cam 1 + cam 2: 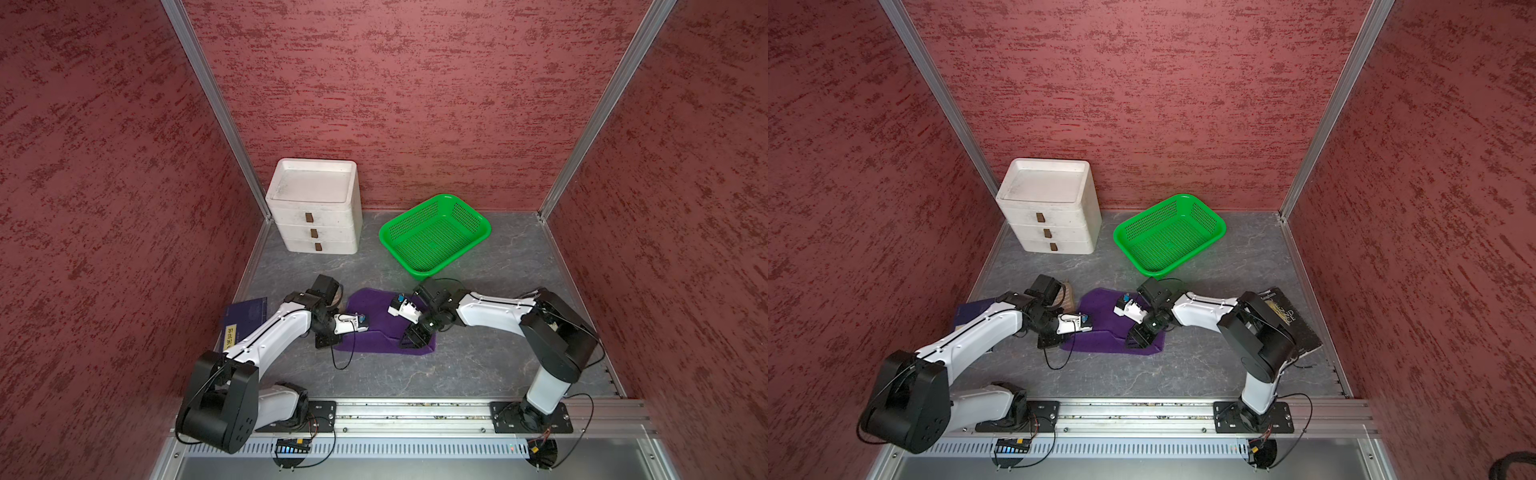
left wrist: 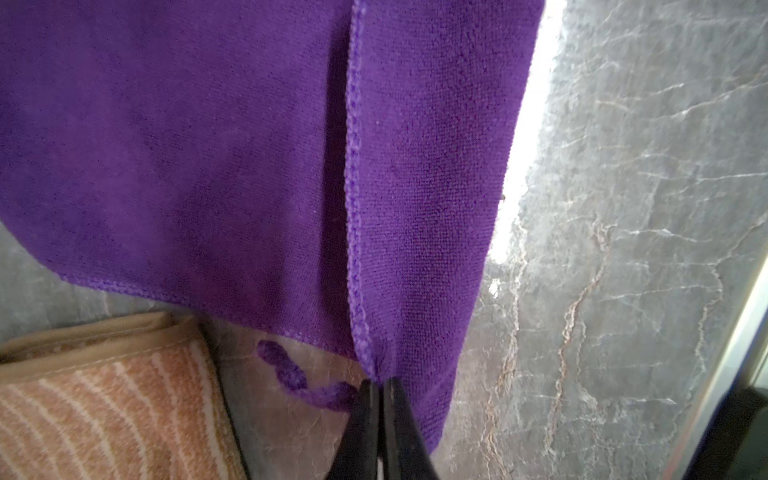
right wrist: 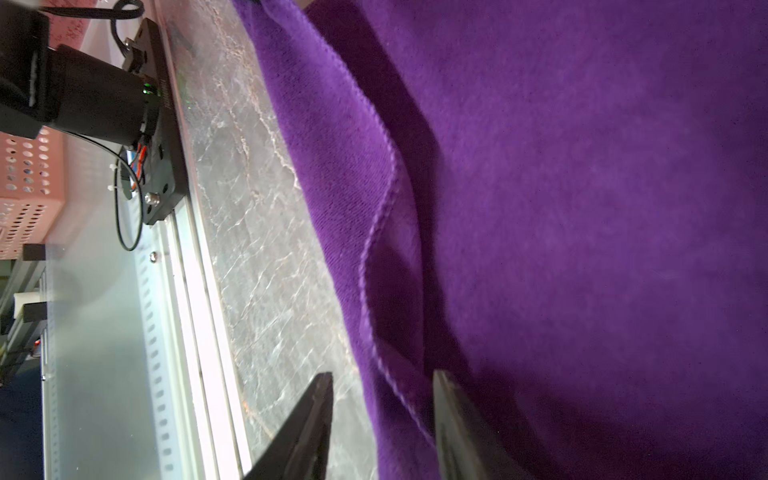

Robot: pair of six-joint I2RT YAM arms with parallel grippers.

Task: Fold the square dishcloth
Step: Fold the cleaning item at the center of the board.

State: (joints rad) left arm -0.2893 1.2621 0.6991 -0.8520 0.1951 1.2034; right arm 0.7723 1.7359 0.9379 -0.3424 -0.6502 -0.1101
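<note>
The purple square dishcloth (image 1: pixel 376 316) (image 1: pixel 1104 309) lies on the grey table, with its near strip folded over onto itself. My left gripper (image 2: pixel 380 384) is shut on the cloth's near-left corner, where the hemmed edge (image 2: pixel 353 187) of the folded strip runs into the fingertips. In both top views it sits at the cloth's near-left end (image 1: pixel 327 341) (image 1: pixel 1049 341). My right gripper (image 3: pixel 382 374) stands open at the near-right end (image 1: pixel 409 341) (image 1: pixel 1136 341). Its fingers straddle the folded strip (image 3: pixel 332 166); one is over bare table, the other over the cloth (image 3: pixel 582 208).
A white three-drawer unit (image 1: pixel 313 208) and a green basket (image 1: pixel 434 235) stand at the back. A blue book (image 1: pixel 245 318) lies under the left arm. A striped orange cloth (image 2: pixel 104 395) lies by the dishcloth's left edge. A dark book (image 1: pixel 1289 320) lies at the right.
</note>
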